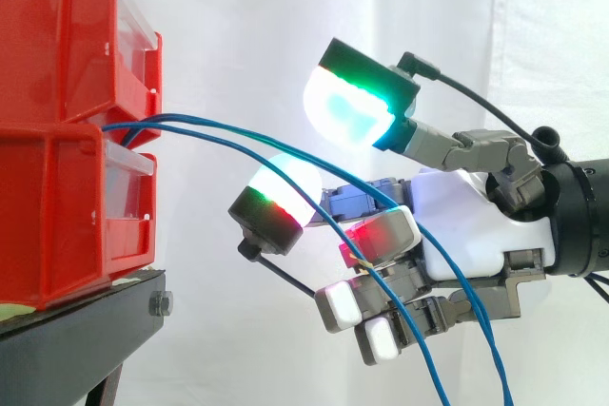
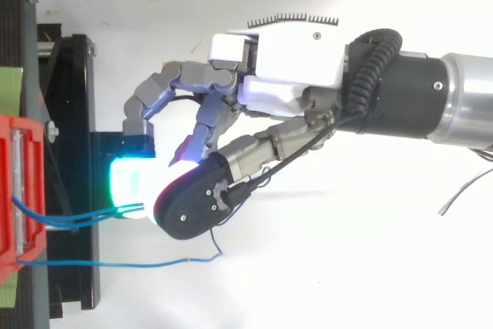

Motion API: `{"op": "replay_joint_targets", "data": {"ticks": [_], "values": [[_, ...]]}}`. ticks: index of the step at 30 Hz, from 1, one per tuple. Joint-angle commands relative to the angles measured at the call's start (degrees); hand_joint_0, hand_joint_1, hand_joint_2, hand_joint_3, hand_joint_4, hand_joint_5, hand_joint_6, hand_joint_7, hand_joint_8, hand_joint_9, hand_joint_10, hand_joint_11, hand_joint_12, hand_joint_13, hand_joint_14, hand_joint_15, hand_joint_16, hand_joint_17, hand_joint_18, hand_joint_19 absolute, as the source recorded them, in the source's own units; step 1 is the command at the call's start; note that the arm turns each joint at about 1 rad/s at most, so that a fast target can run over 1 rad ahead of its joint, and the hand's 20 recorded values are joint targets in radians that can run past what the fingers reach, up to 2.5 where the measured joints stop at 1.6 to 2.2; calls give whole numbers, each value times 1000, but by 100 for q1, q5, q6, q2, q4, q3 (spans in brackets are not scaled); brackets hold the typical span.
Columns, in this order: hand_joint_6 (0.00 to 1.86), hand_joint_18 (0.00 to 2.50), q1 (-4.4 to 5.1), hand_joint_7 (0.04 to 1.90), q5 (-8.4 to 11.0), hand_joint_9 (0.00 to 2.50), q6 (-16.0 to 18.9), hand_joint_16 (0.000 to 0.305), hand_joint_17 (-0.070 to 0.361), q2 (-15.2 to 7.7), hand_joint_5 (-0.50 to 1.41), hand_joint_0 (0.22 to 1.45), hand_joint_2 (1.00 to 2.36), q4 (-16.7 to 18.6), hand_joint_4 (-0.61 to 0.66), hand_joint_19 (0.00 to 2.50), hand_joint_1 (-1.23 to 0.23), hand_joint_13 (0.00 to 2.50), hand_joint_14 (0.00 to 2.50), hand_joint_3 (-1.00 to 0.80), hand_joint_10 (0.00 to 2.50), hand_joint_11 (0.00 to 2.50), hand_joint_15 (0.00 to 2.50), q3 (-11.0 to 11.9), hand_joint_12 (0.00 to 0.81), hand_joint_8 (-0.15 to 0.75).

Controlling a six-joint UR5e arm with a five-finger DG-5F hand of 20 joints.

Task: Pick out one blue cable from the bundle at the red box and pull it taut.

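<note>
Two red bins (image 1: pixel 57 45) are stacked at the left on a black stand (image 1: pixel 76 330). Thin blue cables (image 1: pixel 209 135) come out between the bins and arc right and down past my hand (image 1: pixel 457 225). The hand is open just right of the bins, and a green-cyan fingertip pad (image 1: pixel 352 106) sits above a second glowing pad (image 1: pixel 276 197). The cables run through the gap between these two pads, which stand apart. In the top view two blue cables (image 2: pixel 77 217) lead from the bin (image 2: pixel 15 190) under the pads. A third blue cable (image 2: pixel 115 263) runs alongside them, nearer the lower edge of that view.
The black stand (image 2: pixel 77 113) juts out below the bins towards the hand. A white curtain hangs behind, and a white surface lies under the arm in the top view. The cables hang down below the hand and out of the side view.
</note>
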Motion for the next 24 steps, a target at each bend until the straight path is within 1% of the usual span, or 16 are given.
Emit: {"op": "replay_joint_targets", "data": {"ticks": [1, 3, 5, 8, 9, 11, 12, 14, 15, 20, 24], "values": [[904, 1011, 0, 807, 0, 1312, 0, 60, 134, 2, -132, 385, 1000, -3, 83, 557, -752, 1031, 18, -500, 30, 999, 525, -2, 385, 324], [904, 1007, 0, 800, 0, 1310, 0, 59, 133, 2, -134, 385, 1000, 6, 87, 550, -799, 1030, 18, -500, 29, 1009, 518, 7, 385, 323], [902, 980, 0, 803, 0, 1307, 0, 56, 125, 2, -136, 416, 1000, 15, 76, 558, -845, 1024, 21, -500, 31, 1026, 524, -2, 367, 308], [896, 900, 0, 863, 0, 1290, 0, 46, 104, -6, -139, 545, 1000, 24, 43, 593, -862, 1005, 23, -500, 34, 1055, 545, 7, 328, 266], [896, 888, 9, 882, 0, 1292, 0, 44, 100, -6, -139, 605, 1000, 24, 33, 596, -857, 1003, 24, -500, 37, 1046, 552, -2, 321, 255], [911, 894, 9, 950, 0, 1298, 0, 44, 99, 2, -137, 666, 1002, 32, -46, 596, -895, 1010, 23, -482, 35, 1058, 548, -2, 318, 257], [927, 898, 9, 991, 0, 1311, 0, 43, 98, -6, -136, 690, 1012, 24, -86, 595, -904, 1014, 22, -374, 36, 1066, 543, 7, 317, 252], [953, 906, 9, 1027, 9, 1325, 0, 43, 97, 2, -134, 697, 1019, 24, -97, 602, -902, 1023, 23, -264, 36, 1074, 549, 7, 312, 259], [964, 911, 9, 1006, 9, 1339, 0, 43, 97, 2, -130, 690, 1021, 15, -100, 600, -899, 1025, 23, -231, 36, 1078, 545, 7, 313, 263], [971, 928, 9, 968, 9, 1358, 0, 43, 98, 2, -126, 687, 1020, 15, -102, 615, -863, 1037, 23, -232, 36, 1094, 571, -2, 314, 260], [971, 931, 18, 947, 9, 1361, -9, 44, 98, -6, -128, 691, 1018, 24, -100, 616, -841, 1043, 24, -286, 35, 1091, 574, -2, 315, 260]]}}
